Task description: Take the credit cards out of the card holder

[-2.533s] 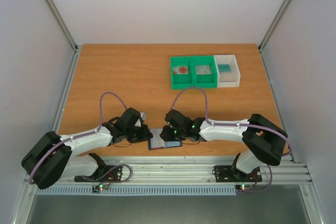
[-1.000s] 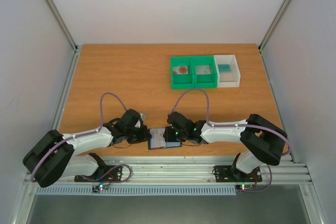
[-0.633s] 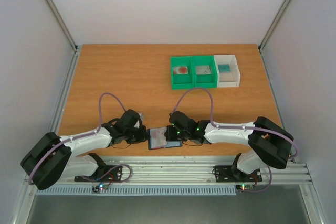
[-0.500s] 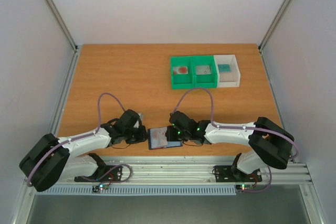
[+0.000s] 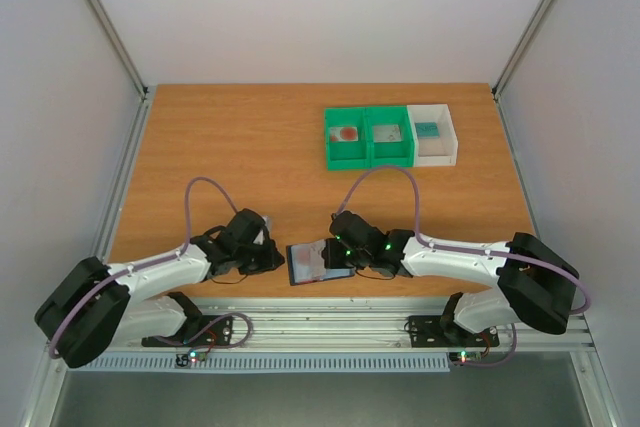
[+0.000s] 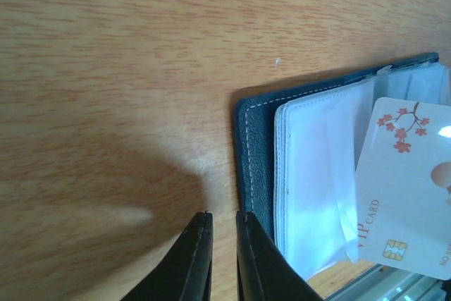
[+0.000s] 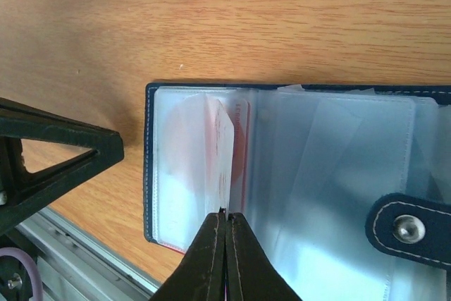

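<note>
Two white-and-black arms with purple cables

Each arm (image 5: pixel 160 269) has white link shells, bulky black joint housings and a black wrist block behind the jaws; the right arm (image 5: pixel 470 259) matches. A looping purple cable (image 5: pixel 200 187) runs back from each wrist. Green lights glow near the jaws; the fingers (image 6: pixel 194 259) are thin, black, tapered.

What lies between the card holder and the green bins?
Nothing: the top external view shows only bare wooden table between the card holder and the green bins.
</note>
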